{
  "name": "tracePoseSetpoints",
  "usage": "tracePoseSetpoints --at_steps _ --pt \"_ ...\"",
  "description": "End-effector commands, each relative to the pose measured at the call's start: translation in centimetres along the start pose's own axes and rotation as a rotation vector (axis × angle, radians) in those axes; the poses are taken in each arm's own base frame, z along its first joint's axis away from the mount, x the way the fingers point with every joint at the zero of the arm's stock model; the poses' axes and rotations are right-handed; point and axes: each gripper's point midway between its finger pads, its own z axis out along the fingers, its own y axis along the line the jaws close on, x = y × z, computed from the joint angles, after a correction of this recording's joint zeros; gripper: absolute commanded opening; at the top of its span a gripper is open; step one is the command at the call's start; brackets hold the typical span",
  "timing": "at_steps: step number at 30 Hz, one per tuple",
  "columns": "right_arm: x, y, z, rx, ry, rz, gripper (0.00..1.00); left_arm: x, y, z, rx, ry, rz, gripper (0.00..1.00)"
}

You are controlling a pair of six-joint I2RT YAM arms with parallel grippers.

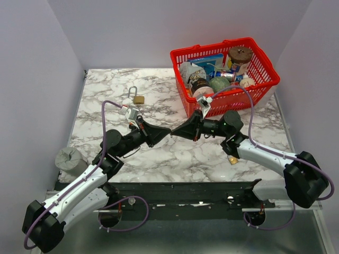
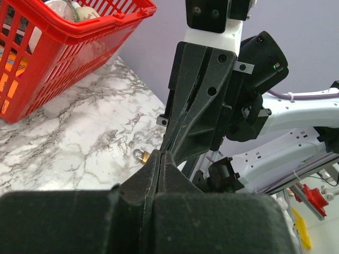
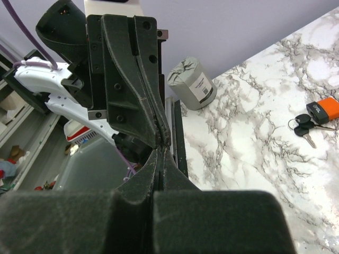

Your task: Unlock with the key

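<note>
On the marble table point(image 1: 175, 164), the keys point(image 3: 303, 127), small, stiff and light, lie flat beside an orange fob point(image 3: 323, 110), best pinched by the bow, and the brass padlock point(image 1: 139, 99) sits far left, while the left gripper point(image 2: 160, 157) and right gripper point(image 3: 160, 153) meet tip to tip mid-table, both clenched, seemingly on a small key.

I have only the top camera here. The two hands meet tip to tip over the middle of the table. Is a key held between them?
Observer: Both wrist cameras show the left hand and the right hand pressed shut, seemingly on a small key.
Operator: Then where are the other keys?
Observer: The right wrist camera shows keys on a ring. They lie on the table beside a small orange object, apart from both hands.
Operator: What lies on its front right part?
Observer: The left wrist camera shows a small brass padlock lying there on the marble.
</note>
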Motion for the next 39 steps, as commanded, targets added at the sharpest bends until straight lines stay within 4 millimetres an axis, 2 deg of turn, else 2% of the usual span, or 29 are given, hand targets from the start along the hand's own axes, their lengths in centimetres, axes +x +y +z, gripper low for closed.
tracePoseSetpoints --at_steps 1,5,10,13,22,39 --pt "0.1 -0.6 -0.3 0.038 -0.016 -0.026 0.03 0.1 -0.1 -0.1 0.004 0.027 0.073 0.0" --pt "0.2 -0.4 -0.7 0.055 0.001 -0.045 0.14 0.8 -0.4 -0.2 0.021 0.094 0.122 0.0" --pt "0.5 0.0 -1.3 0.075 0.046 -0.089 0.34 2.2 -0.6 0.0 0.052 0.203 0.149 0.0" --pt "0.9 -0.4 -1.6 0.1 0.092 -0.114 0.39 2.5 -0.4 0.0 0.049 0.229 0.153 0.0" --pt "2.4 -0.9 -1.7 0.099 0.182 -0.131 0.47 3.0 -0.2 0.3 0.058 0.252 0.147 0.0" --pt "3.8 -0.4 -0.8 0.06 0.234 -0.133 0.51 3.1 0.0 0.7 0.058 0.268 0.145 0.0"
